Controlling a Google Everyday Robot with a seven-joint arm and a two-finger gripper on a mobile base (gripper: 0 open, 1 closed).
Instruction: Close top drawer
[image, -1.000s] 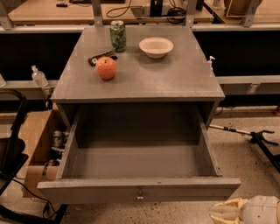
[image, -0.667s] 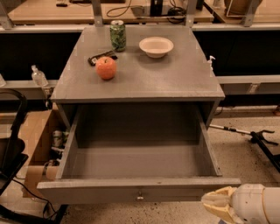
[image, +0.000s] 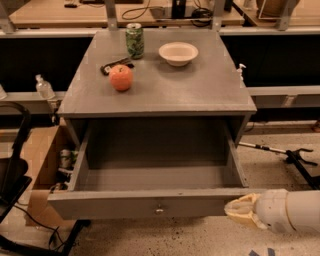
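Observation:
The top drawer of the grey cabinet stands pulled far out, its deep boxy inside empty. Its wide front panel faces me with a small metal knob at the centre. My gripper comes in from the lower right on a white arm. Its cream tip lies against the right end of the front panel, to the right of the knob.
On the cabinet top sit a red apple, a green can, a white bowl and a small dark object. A cardboard box and a black chair stand at the left. A black stand lies on the floor at the right.
My gripper has moved left and up from the lower right corner to the right end of the drawer's front panel. The drawer stands less far out than before.

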